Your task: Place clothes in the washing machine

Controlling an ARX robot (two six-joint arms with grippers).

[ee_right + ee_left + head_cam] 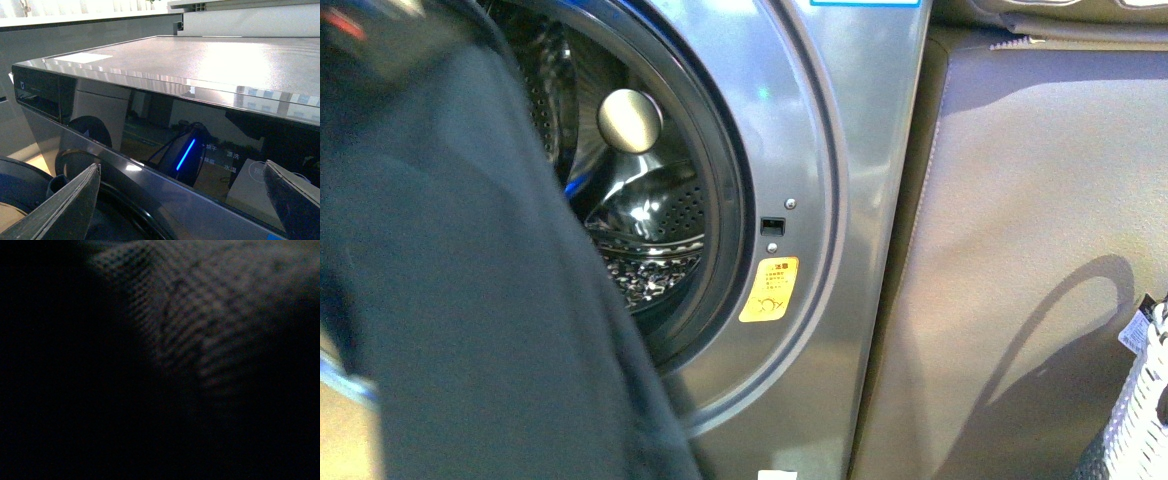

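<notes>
Navy clothes (pixel 470 280) drape before washing machine (pixel 820 200) | right fingers (pixel 67 202) spread wide — empty | left fingers: cannot tell

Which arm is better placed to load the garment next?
Left, probably: the navy garment hangs on that side across the porthole of the washing machine; the right gripper is open and empty by the control panel.

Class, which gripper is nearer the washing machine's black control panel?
Right. The right gripper faces the control panel close ahead, fingers spread. The left gripper cannot be placed: its wrist view is dark, and the front view does not show it clearly.
</notes>
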